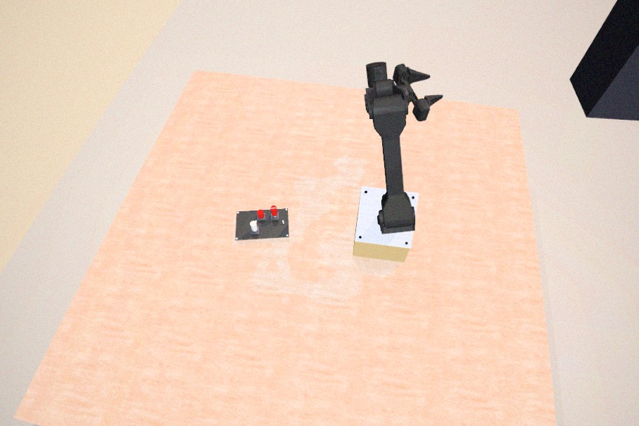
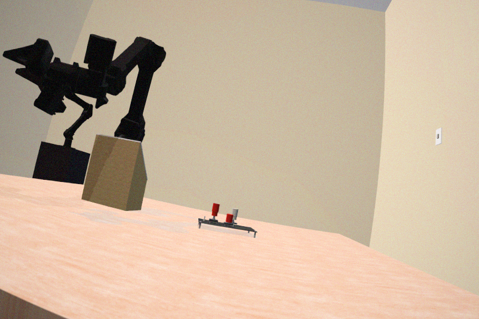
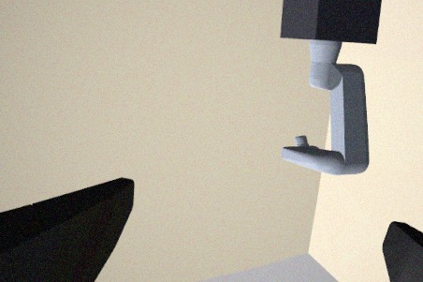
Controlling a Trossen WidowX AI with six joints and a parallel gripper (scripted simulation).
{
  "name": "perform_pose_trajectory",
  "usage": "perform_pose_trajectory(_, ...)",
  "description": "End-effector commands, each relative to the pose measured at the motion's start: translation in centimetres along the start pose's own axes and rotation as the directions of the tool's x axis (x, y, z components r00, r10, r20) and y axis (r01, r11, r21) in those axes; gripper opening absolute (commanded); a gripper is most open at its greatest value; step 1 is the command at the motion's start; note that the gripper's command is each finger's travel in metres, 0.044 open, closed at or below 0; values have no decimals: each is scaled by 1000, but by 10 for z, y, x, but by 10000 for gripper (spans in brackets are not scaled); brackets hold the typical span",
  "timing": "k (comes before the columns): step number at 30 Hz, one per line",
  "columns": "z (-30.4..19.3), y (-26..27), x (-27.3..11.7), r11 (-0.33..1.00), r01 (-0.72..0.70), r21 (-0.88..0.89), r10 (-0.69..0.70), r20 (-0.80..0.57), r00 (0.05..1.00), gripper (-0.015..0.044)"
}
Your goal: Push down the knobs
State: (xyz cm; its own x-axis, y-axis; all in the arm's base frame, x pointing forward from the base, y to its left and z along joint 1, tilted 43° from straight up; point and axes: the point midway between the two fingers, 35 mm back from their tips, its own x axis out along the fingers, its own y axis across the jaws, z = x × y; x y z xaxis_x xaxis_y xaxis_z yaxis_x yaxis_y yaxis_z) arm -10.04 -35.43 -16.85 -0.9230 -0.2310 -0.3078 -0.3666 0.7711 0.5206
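Above pink-grained wood (image 1: 438, 307) (image 2: 232, 276), a black, angular hand (image 1: 435, 86) (image 2: 10, 63) (image 3: 259, 215), wedge-shaped fingers wide apart.

Dark circuit board (image 1: 262, 232) with two red knobs (image 1: 260, 214), one white.

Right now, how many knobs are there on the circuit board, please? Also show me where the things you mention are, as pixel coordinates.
3. A tall red knob (image 1: 274, 211) (image 2: 215, 209) stands near one end; a low red knob (image 1: 260, 214) (image 2: 229, 218) is beside it; a white knob (image 1: 253, 225) (image 2: 235, 213) is next to the low red one.
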Motion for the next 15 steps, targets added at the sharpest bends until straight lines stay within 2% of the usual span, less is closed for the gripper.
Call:
perform_pose_trajectory(1, 0, -1, -1, 1000, 5, 2, -5, 2, 1000, 374)
perform_pose_trajectory(8, 1, -36, -34, 979, 183, 93, -191, 76, 979, 190)
perform_pose_trajectory(15, 8, -67, -81, 923, 331, 198, -367, 184, 912, 6)
